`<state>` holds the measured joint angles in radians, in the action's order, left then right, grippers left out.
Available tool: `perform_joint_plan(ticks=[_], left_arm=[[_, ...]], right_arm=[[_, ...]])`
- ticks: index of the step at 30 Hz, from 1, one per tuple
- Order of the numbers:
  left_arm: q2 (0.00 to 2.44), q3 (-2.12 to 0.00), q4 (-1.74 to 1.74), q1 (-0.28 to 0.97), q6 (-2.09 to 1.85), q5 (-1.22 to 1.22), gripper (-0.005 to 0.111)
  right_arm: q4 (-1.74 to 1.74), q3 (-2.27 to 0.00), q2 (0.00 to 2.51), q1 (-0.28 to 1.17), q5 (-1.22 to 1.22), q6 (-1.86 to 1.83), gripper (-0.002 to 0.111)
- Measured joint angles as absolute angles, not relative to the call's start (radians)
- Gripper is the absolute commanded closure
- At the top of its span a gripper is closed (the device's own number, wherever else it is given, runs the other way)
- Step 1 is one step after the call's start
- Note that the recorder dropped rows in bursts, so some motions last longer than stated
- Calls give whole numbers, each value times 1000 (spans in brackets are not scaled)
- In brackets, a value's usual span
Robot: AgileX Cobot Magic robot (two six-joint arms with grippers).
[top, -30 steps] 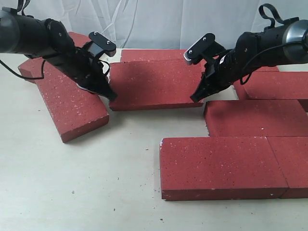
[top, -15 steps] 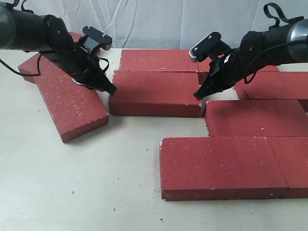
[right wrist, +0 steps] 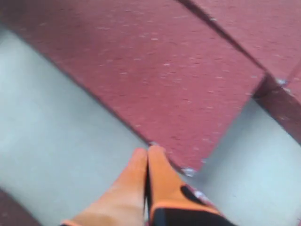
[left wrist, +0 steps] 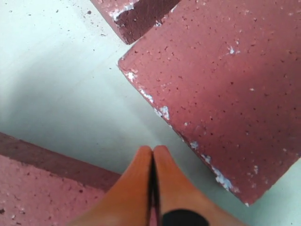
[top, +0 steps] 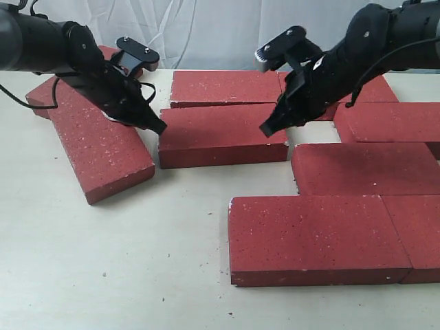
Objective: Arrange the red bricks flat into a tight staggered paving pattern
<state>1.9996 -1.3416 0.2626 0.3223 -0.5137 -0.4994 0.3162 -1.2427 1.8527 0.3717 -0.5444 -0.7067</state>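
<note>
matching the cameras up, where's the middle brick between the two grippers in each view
exterior view: middle brick, centre, between left gripper and right gripper.
left wrist view: chipped-edge slab just past the fingertips.
right wrist view: big slab, its corner at the fingertips.
shared landmark: back brick lying along it.

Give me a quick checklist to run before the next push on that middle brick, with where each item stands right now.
1. The left end effector is shut and empty: ok.
2. The right end effector is shut and empty: ok.
3. The middle brick lies flat: ok.
4. The middle brick sits tight against the back brick: cannot tell; the seam looks narrow.
5. The middle brick is closed up to the far-right brick in its row: not ok, bare table shows between them.
6. The angled brick is squared to the rows: not ok, it lies skewed.
</note>
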Motion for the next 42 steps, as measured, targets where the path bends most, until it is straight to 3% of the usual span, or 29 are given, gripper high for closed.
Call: perform_joint_plan(ticks=[7,19,30,42], left_arm=[[2015,-1342,271,328,-514,-484,107],[2080,-1380,285,328,-516,-478,107],[2088,-1388,366,328,-575,-429,107],[2090,-1392,377,326,-604,-436,107]], right_arm=[[456,-1247,1950,460,-597,-1016,109],[480,-1334,2089,462,-555,-1031,109],[484,-1336,2089,463,-464,-970,109],[434,-1336,2062,463,-539,-957,109]])
